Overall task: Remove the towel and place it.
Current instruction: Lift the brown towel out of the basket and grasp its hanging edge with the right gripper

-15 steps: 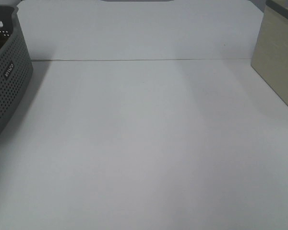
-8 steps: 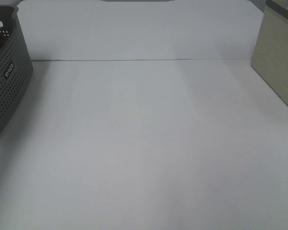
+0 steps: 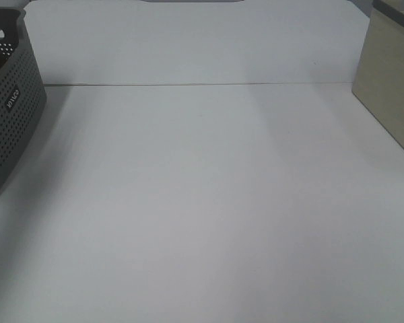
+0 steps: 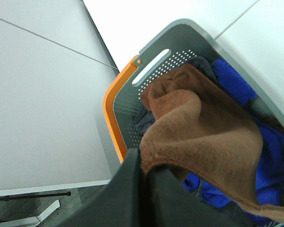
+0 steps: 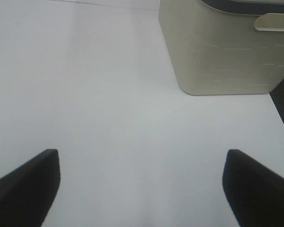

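Note:
The brown towel (image 4: 203, 137) lies bunched in the grey basket (image 4: 180, 35), on top of blue cloth (image 4: 236, 85), in the left wrist view. My left gripper (image 4: 144, 165) is shut on the towel's near edge, and the cloth rises to the closed dark fingers (image 4: 128, 189). In the exterior high view only the basket's perforated side (image 3: 10, 114) shows at the left edge; the towel and both grippers are out of that view. My right gripper (image 5: 142, 189) is open and empty above the bare white table (image 5: 109, 94).
An orange rim (image 4: 114, 111) runs along the outside of the grey basket. A beige bin (image 3: 390, 94) stands at the table's right side and shows in the right wrist view (image 5: 222, 52). The white table (image 3: 202, 202) spreads between basket and bin.
In the exterior high view the basket's inner wall at the top left shows more perforations now. Nothing else has visibly moved.

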You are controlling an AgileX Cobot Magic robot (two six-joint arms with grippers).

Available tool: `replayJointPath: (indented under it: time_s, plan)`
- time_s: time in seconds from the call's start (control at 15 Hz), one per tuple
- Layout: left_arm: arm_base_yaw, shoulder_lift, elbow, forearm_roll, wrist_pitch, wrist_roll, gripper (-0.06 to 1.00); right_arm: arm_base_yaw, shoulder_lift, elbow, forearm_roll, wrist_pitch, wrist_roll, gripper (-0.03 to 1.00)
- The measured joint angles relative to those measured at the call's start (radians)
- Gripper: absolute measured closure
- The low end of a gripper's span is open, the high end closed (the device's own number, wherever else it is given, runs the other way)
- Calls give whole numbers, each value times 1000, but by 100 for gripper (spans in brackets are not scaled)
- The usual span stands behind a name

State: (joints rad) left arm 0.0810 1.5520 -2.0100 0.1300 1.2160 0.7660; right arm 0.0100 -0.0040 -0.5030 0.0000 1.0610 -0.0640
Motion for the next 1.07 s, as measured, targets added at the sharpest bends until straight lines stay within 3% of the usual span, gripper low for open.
replayJointPath:
  time_s: [0.47, 0.6, 0.67, 0.73, 0.8, 0.87, 0.93, 1.07]
  plan:
    - [0, -146, -1, -248, -8, 20, 94, 0, 0, -1, 0, -3, 0, 8]
    - [0, -157, -1, -329, -17, 37, 94, 0, 24, -15, 42, -35, -13, 8]
    - [0, -159, -1, -390, -23, 56, 94, 0, 68, -21, 124, -98, -57, 8]
    - [0, -160, -1, -534, -38, 117, 94, 0, 206, -22, 384, -217, -276, 8]
    - [0, -160, -1, -607, -38, 162, 94, 0, 293, -22, 560, -250, -427, 8]
    - [0, -160, -1, -670, -38, 212, 94, 0, 384, -22, 723, -264, -619, 8]
    - [0, -160, -1, -701, -38, 234, 94, 0, 435, -22, 814, -266, -721, 9]
    - [-17, -160, -1, -797, -40, 353, 94, 0, 631, -22, 1143, -244, -1090, 9]
